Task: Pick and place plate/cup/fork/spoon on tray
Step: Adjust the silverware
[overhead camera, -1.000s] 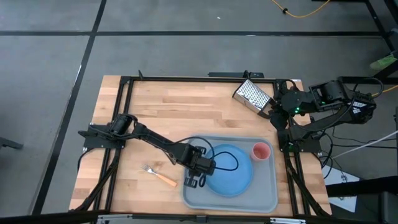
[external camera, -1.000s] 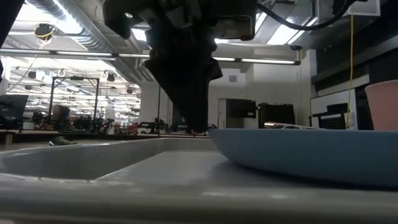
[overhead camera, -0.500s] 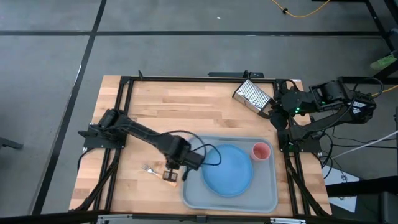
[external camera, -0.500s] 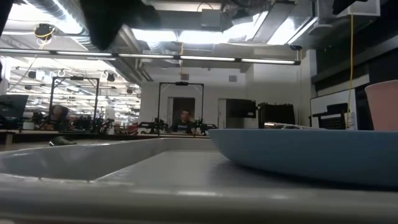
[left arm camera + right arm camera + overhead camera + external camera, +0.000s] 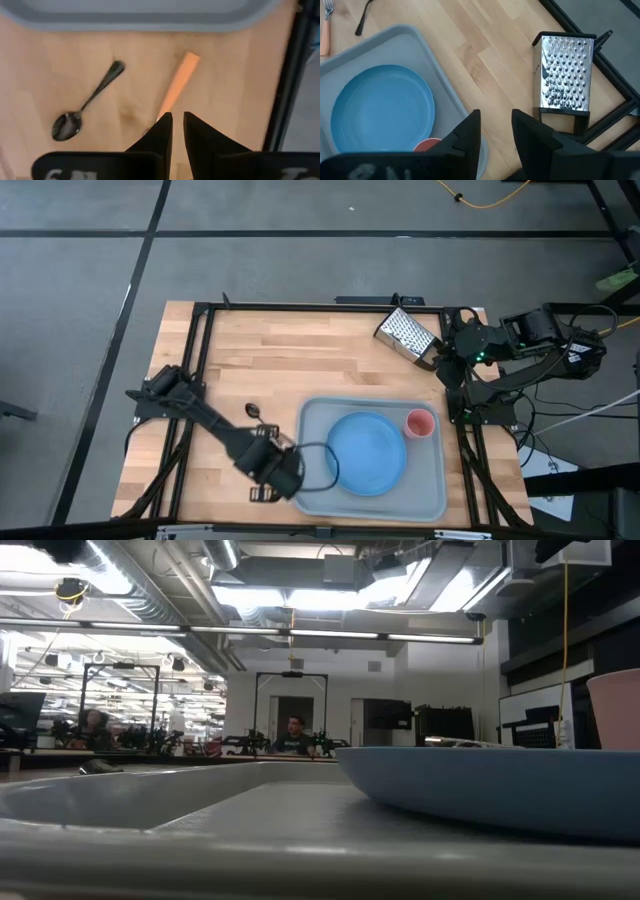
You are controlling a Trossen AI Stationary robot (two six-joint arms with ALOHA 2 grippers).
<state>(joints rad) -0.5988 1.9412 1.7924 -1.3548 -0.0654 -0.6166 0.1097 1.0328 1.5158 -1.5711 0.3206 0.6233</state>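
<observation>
The grey-blue tray (image 5: pixel 430 498) lies at the table's near right. The light-blue plate (image 5: pixel 366 452) lies flat in it, and the pink-red cup (image 5: pixel 420 423) stands beside the plate. The spoon (image 5: pixel 87 105) and the fork's orange handle (image 5: pixel 177 89) lie on the wood left of the tray. My left gripper (image 5: pixel 178 117) hovers above the fork, shut to a narrow slit and empty; its fingers hide the tines. My right gripper (image 5: pixel 496 114) waits at the far right, open, near the grater.
A metal box grater (image 5: pixel 405 334) lies on the table at the far right. The black frame rails (image 5: pixel 200 350) run along the table's edges. Bare wood lies between the tray and the far edge. A person (image 5: pixel 295 730) sits in the room behind.
My left gripper has left the plate and the tray, swinging toward the table's left and near edges to a spot above the fork. It has gone out of the low view. The plate stays flat on the tray.
</observation>
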